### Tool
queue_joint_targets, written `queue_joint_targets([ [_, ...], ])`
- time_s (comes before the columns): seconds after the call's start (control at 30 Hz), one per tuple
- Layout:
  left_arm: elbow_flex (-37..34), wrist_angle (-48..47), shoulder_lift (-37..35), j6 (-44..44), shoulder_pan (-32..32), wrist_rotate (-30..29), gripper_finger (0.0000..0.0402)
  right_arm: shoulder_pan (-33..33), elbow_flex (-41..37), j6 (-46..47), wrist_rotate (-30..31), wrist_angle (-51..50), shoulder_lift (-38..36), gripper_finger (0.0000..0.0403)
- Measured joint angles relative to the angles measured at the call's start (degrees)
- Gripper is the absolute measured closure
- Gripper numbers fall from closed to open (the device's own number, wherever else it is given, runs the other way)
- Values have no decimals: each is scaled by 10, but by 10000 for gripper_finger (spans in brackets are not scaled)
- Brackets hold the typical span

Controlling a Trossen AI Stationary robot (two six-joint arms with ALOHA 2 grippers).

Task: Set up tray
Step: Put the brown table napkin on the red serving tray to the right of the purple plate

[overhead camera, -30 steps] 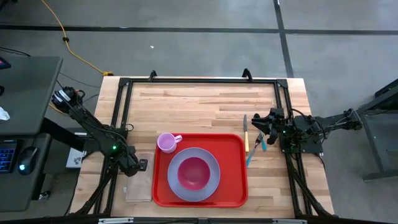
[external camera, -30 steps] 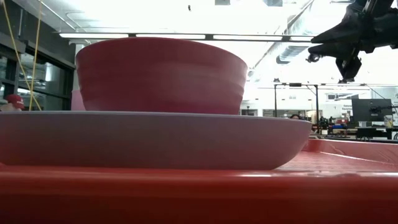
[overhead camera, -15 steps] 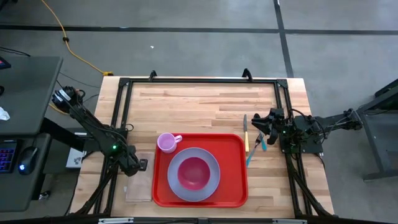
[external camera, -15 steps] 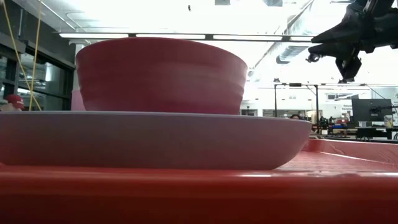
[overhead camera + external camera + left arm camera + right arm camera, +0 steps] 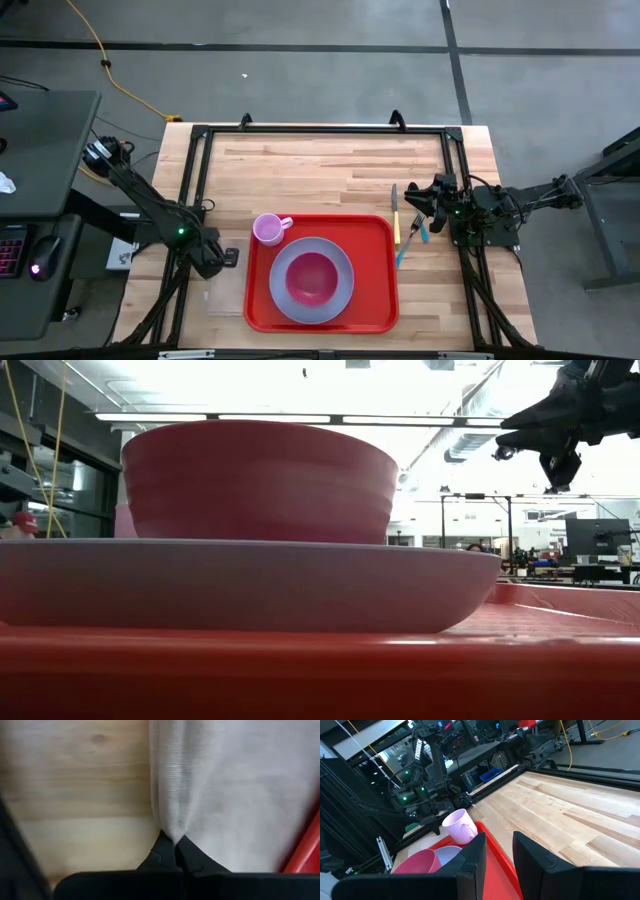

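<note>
The red tray point(image 5: 385, 300) lies at the table's near middle and carries a grey plate point(image 5: 340, 262) with a pink bowl point(image 5: 311, 279) in it. A pink cup point(image 5: 268, 229) stands at the tray's far left corner. The tan napkin point(image 5: 226, 295) lies on the wood left of the tray. My left gripper point(image 5: 230, 258) is over the napkin's far end, shut on it. My right gripper point(image 5: 418, 200) hovers open above the table right of the tray, over a yellow-handled knife point(image 5: 395, 215) and a teal-handled fork point(image 5: 406, 245). My left gripper pinches the napkin between its two fingertips point(image 5: 165, 851), coming from above and pointing down. It has a raised fold point(image 5: 172, 827) near the napkin's far end. The cloth rises in a ridge to the fingers, while the rest of the napkin point(image 5: 240, 795) lies on the table.
The table's black frame rail point(image 5: 320, 131) runs along the far side and down both sides. Bare wood point(image 5: 320, 175) stretches between the far rail and the tray. A desk with a keyboard and mouse point(image 5: 40, 265) stands left of the table.
My left gripper has moved a little toward the table's far edge, still shut on the napkin. The napkin has been drawn along with it, and its near edge now sits slightly farther from the table's near edge.
</note>
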Motion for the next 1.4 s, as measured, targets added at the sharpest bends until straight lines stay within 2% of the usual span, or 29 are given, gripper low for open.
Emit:
queue_joint_targets([
  [0.27, 64, -139, -41, 11, -1, 18, 391, 0, 0, 0, 1, 0, 0, 329],
  [0.43, 93, -190, -67, 17, -1, 12, 391, 0, 0, -1, 2, 0, 0, 329],
  [0.77, 133, -239, -82, 24, -1, -6, 391, 0, 0, -1, 2, 0, 0, 329],
  [1.13, 219, -340, -82, 28, -1, -26, 391, 0, 0, -1, 2, 0, 0, 329],
  [1.4, 275, -374, -82, 39, -1, -69, 391, 0, 0, 14, 2, 5, 0, 329],
])
